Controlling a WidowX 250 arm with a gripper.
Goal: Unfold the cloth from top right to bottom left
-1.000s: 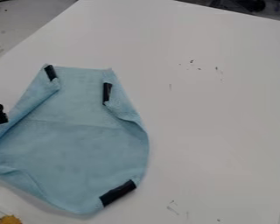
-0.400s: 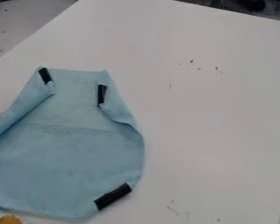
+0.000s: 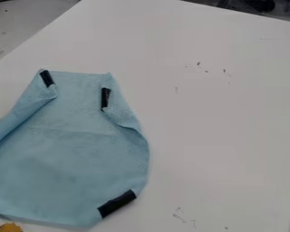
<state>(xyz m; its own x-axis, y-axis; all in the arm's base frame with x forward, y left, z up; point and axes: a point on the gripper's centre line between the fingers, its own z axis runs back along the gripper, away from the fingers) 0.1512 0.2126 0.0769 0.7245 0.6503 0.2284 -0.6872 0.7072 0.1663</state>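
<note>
The light blue cloth (image 3: pixel 74 154) lies on the left part of the white table, its left side running past the view's edge. Its two upper corners are folded inward, each with a black strip, and a third black strip marks the lower right edge. The folded side flaps slant down from the upper corners. Most of the middle lies flat, with a faint crease across it.
The white table (image 3: pixel 226 131) extends to the right of the cloth. A yellow-orange object (image 3: pixel 11 227) sits at the bottom left corner by the cloth's lower edge. Dark items stand beyond the table's far edge.
The gripper has moved left out of the view. The cloth has shifted slightly left and down, and its lower left part has spread out toward the bottom left.
</note>
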